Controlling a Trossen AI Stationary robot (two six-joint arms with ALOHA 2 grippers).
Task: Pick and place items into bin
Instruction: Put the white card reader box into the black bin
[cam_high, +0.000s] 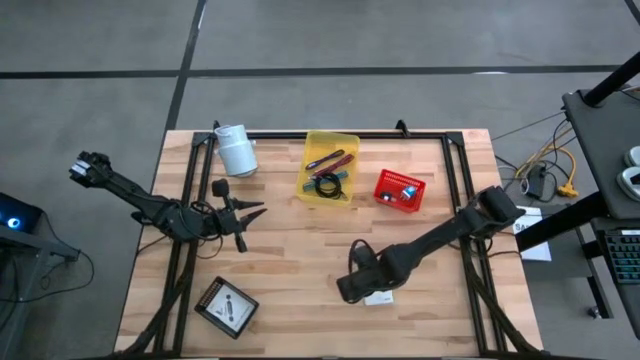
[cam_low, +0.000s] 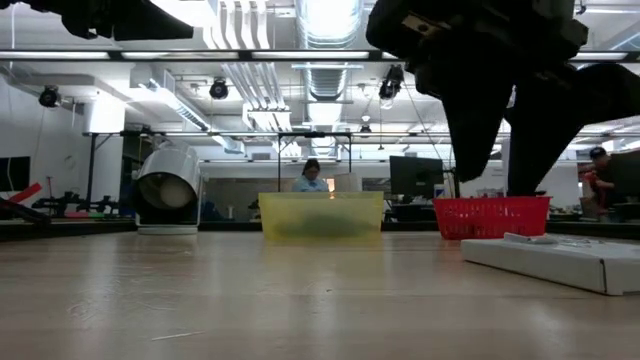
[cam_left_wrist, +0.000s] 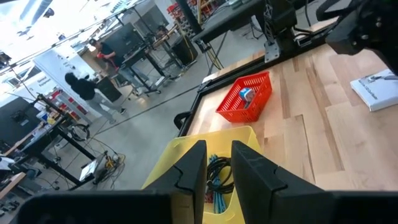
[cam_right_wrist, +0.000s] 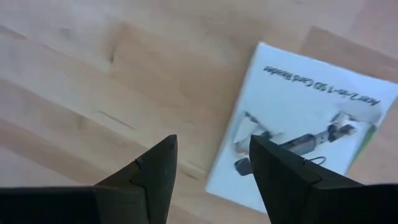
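Observation:
A flat white card-reader box lies on the wooden table near its front right. My right gripper hangs open just above the box's edge, fingers pointing down, touching nothing; the low view shows it clear of the box. The yellow bin at the far middle holds a magenta stick, a teal tool and a coiled black cable. My left gripper waits at the left, mostly closed, pointing level toward the bin.
A red basket with a blue item stands right of the bin. A white cup lies on its side at the far left. A dark-framed white card lies near the front left. People show in the room beyond.

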